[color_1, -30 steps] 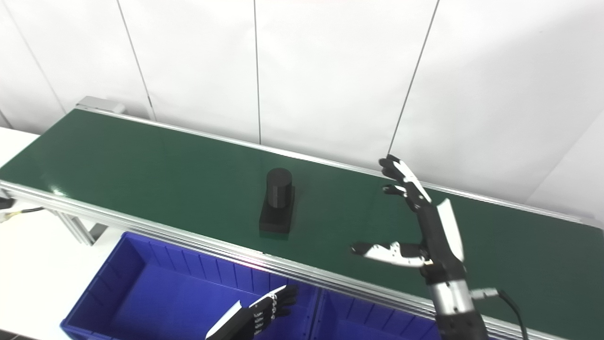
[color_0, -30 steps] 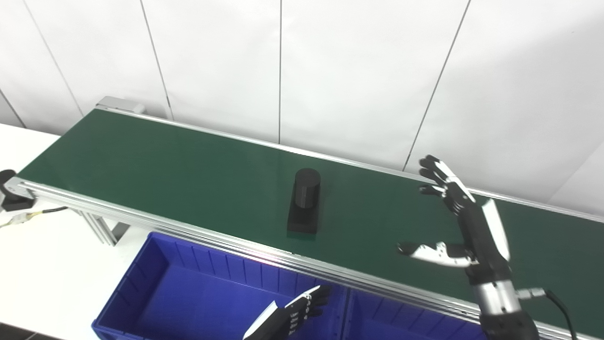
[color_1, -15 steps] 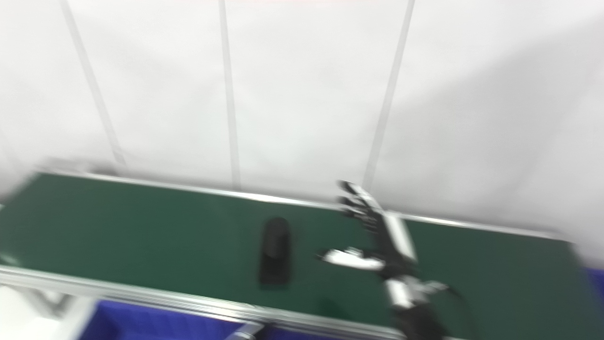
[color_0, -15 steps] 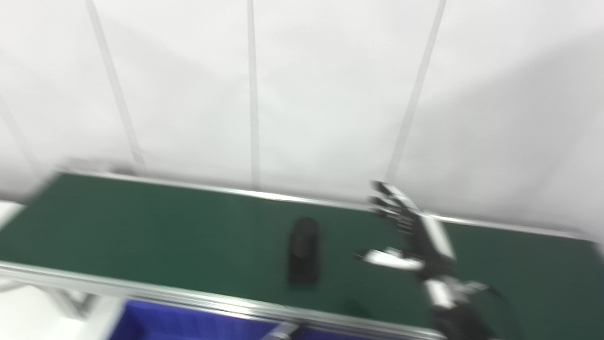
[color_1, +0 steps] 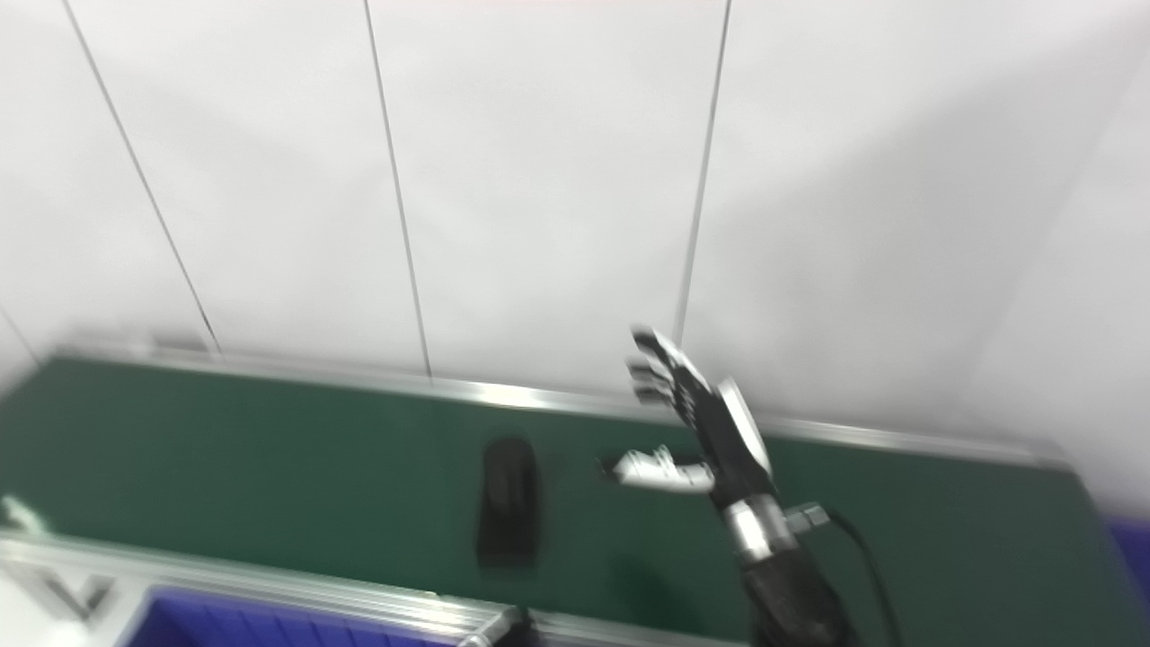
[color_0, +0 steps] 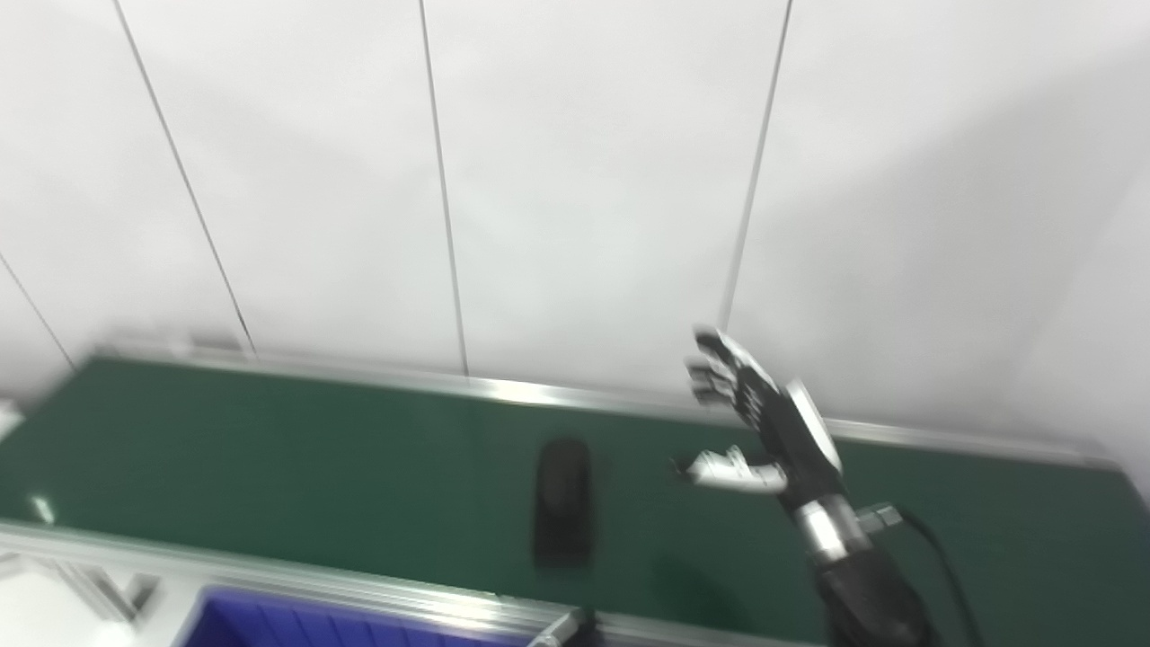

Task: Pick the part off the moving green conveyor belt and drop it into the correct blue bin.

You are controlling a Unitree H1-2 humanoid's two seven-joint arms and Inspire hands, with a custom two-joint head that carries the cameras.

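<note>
Black part [color_0: 563, 509] upright on green belt [color_0: 269, 449], near its front rail. Right hand [color_0: 764, 429] raised above belt, just right of part, not touching; fingers [color_0: 714, 373] spread, holding nothing. Blue bin [color_0: 296, 620] below front rail. Left hand partly in view at the bottom edge.

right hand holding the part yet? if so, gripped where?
No. The right hand is open, fingers spread above the green belt, clear of the black part, which sits on the belt. Left hand is partly in view at the bottom edge.

no readable text, labels or numbers
</note>
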